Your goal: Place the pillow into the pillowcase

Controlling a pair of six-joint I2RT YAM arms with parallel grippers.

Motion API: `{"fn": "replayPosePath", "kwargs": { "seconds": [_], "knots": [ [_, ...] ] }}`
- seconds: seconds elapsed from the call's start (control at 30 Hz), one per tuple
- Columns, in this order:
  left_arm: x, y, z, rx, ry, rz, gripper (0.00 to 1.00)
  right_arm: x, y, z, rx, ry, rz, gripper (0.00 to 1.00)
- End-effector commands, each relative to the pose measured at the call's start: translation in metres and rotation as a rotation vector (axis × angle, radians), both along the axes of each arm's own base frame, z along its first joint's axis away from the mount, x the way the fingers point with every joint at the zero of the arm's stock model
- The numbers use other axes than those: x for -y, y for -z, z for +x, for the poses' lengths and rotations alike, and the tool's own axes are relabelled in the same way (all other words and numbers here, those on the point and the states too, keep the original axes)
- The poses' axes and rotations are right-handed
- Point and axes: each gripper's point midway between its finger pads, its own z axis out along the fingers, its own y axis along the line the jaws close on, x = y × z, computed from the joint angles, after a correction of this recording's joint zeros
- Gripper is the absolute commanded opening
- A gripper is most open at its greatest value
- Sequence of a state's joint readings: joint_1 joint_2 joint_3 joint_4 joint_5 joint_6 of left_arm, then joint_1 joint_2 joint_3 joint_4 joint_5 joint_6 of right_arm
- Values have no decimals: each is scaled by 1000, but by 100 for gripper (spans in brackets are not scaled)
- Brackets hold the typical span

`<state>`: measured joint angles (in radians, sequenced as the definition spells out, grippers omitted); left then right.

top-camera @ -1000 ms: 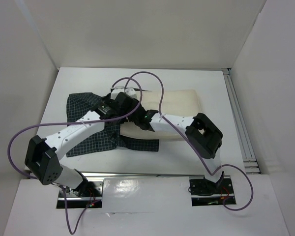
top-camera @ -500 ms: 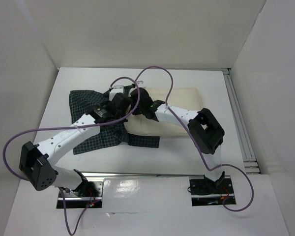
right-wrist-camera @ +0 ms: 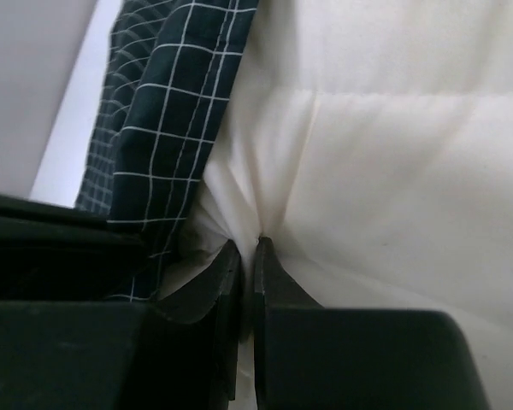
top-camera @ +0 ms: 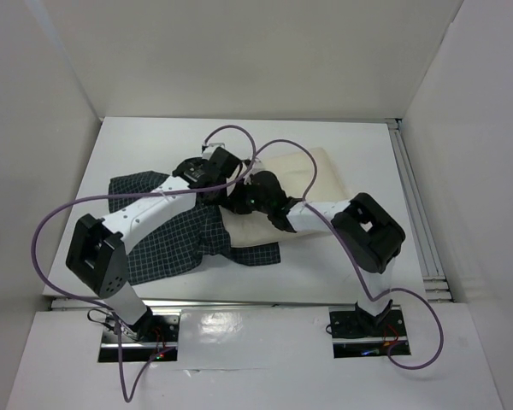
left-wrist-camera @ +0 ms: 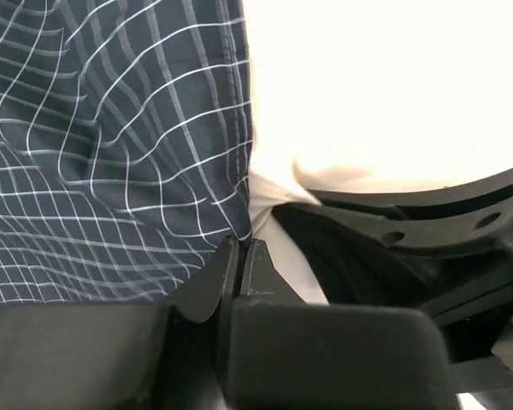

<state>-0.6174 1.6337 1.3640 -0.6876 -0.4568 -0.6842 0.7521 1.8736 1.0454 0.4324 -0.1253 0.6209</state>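
- The left gripper (left-wrist-camera: 239,249) is shut tight; the hem of the pillowcase (left-wrist-camera: 111,128) is pinched between its tips.
- The right gripper (right-wrist-camera: 246,249) is shut almost all the way; a small fold of the pillow (right-wrist-camera: 385,145) is held in it.
- The pillow is seen lying on the table (top-camera: 137,141), just to the right of the pillowcase; its left end is touching the open edge of the cloth; how far it is tucked in cannot be told.
- The thin hem could be lost if it is pulled too hard; then the opening would flop shut.
- Only one spot of the opening is held; the pillow could be pushed against the cloth and the cloth bunched up.
- The two grippers are very close together; they could be bumped into each other.
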Motion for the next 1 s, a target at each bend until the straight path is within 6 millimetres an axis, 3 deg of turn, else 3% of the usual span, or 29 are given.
{"fn": "replayPosePath", "kwargs": {
  "seconds": [0.0,0.07,0.13,0.17,0.23,0.27,0.3,0.33,0.4,0.47,0.53,0.57,0.6,0.63,0.7,0.73,0.8,0.87,0.9,0.97],
  "knots": [
    [-2,-20,0,11,-5,-42,34,-32,-40,-27,70,-185,190,0],
    [-12,-26,-8,9,-29,-22,71,-35,-38,-34,78,-222,176,5],
    [-23,-44,-8,58,-64,-28,100,-31,-39,-34,103,-223,140,21],
    [-27,-49,-11,67,-69,-24,100,-24,-43,-32,114,-199,106,29],
    [-32,-60,-9,103,-72,-29,100,-16,-54,-24,173,-167,53,64],
    [-38,-69,-5,128,-91,-35,100,-9,-54,-23,176,-149,17,68],
    [-44,-80,3,157,-109,-45,98,2,-69,-14,213,-71,0,76],
    [-48,-78,9,146,-125,-36,96,9,-69,-11,222,-47,-34,78],
    [-60,-87,25,159,-151,-37,90,28,-82,-1,276,41,-93,82],
    [-70,-74,44,124,-152,-25,82,39,-81,5,320,57,-183,84],
    [-66,-75,63,104,-104,-47,80,47,-88,22,418,50,-288,84],
    [-66,-71,73,91,-91,-47,80,51,-82,28,430,23,-347,84],
    [-67,-67,81,72,-81,-38,81,52,-68,34,437,-14,-408,84],
    [-64,-58,98,51,-24,-9,83,49,-71,43,500,-52,-472,84],
    [-53,-49,111,27,70,10,89,58,-51,58,490,-106,-529,84],
    [-44,-40,124,14,145,20,92,69,-55,73,515,-128,-545,82],
    [-45,-30,135,-8,172,43,100,69,-51,76,493,-222,-467,82],
    [-43,-33,152,-6,200,34,100,89,-54,91,478,-237,-420,81],
    [-46,-10,157,-63,195,36,100,93,-59,93,476,-250,-400,81],
    [-52,0,164,-89,188,47,100,95,-53,90,477,-313,-381,81]
  ]
}}
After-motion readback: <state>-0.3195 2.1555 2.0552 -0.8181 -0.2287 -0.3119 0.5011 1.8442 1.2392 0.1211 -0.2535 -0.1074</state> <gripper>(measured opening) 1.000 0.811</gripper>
